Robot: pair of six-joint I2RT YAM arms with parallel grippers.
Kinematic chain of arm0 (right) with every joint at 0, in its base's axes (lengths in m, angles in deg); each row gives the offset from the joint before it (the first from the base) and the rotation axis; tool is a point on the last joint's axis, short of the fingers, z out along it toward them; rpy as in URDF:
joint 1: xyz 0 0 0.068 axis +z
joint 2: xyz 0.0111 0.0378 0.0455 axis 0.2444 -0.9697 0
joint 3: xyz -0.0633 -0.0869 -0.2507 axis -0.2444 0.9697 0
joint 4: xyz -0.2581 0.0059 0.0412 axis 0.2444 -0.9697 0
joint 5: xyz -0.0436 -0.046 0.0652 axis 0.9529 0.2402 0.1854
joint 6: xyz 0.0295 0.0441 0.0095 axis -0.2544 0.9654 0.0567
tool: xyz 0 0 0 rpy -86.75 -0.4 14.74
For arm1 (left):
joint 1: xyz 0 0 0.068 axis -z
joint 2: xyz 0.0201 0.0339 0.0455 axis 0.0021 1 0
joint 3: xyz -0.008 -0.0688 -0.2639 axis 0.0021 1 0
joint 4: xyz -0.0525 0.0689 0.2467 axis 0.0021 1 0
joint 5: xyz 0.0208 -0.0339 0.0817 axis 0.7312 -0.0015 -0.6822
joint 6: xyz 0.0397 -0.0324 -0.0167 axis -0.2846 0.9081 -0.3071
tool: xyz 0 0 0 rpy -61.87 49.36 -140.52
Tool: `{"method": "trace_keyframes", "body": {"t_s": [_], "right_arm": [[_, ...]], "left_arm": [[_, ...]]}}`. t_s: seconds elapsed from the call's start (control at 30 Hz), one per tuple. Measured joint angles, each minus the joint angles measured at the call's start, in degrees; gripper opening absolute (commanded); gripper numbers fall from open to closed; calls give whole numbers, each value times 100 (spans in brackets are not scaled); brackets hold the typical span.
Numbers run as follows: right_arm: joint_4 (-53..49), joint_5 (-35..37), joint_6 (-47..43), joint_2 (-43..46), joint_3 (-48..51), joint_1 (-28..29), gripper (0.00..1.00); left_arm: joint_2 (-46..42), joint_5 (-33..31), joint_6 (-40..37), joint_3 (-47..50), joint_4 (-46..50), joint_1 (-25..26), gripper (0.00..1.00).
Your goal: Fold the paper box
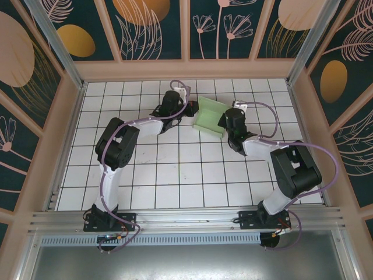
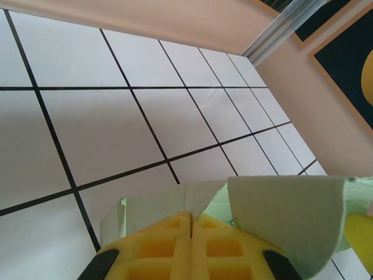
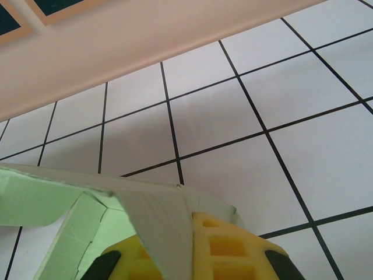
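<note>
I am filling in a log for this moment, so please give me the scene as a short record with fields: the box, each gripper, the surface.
paper box: pale green card, partly folded, flaps raised, on the far part of the table
left gripper: shut, tips at the card's edge; whether it pinches the card cannot be told
right gripper: shut on a flap of the paper box
table: white tiles with dark lines
layout: the box sits between the two grippers

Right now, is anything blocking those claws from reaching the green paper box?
Nothing visible does. The left claw and the right claw are each closed on an edge of the paper box, one on either side.
</note>
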Motion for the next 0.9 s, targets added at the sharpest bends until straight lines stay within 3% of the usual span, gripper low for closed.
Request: {"method": "trace_keyframes", "body": {"t_s": [0.5,0.9], "right_arm": [[356,210,199,0,249,122,0],[-691,514,1086,-55,-391,162,0]], "left_arm": [[-129,-234,293,503,-623,107,0],[-393,-603,638,887,-767,256,0]]}}
